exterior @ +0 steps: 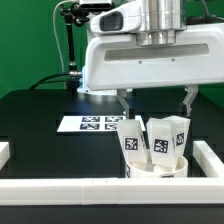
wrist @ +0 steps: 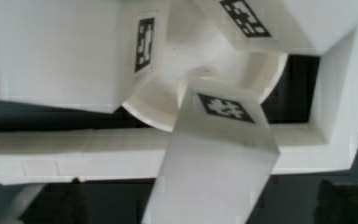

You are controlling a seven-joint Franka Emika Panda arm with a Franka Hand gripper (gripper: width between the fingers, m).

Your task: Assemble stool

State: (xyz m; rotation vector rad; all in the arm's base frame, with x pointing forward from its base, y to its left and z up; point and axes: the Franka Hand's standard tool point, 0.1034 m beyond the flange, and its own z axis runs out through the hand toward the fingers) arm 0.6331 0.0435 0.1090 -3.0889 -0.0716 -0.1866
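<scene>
The stool stands upside down near the table's front right corner. Its round white seat (exterior: 155, 166) lies on the table, and three white tagged legs (exterior: 133, 138) (exterior: 160, 139) (exterior: 179, 130) stick up from it. My gripper (exterior: 156, 99) hangs just above the legs, jaws wide open and holding nothing. Its dark fingers (exterior: 125, 101) stand to either side of the leg tops. In the wrist view one leg (wrist: 224, 150) rises toward the camera between the fingertips (wrist: 30, 200). The seat's rim (wrist: 153, 100) and two more legs (wrist: 78, 50) (wrist: 274, 22) show behind it.
The marker board (exterior: 93, 123) lies flat behind the stool to the exterior view's left. White border rails run along the front (exterior: 90, 190), the right (exterior: 210, 156) and the left (exterior: 5, 150) of the black table. A black stand (exterior: 70, 40) rises at the back.
</scene>
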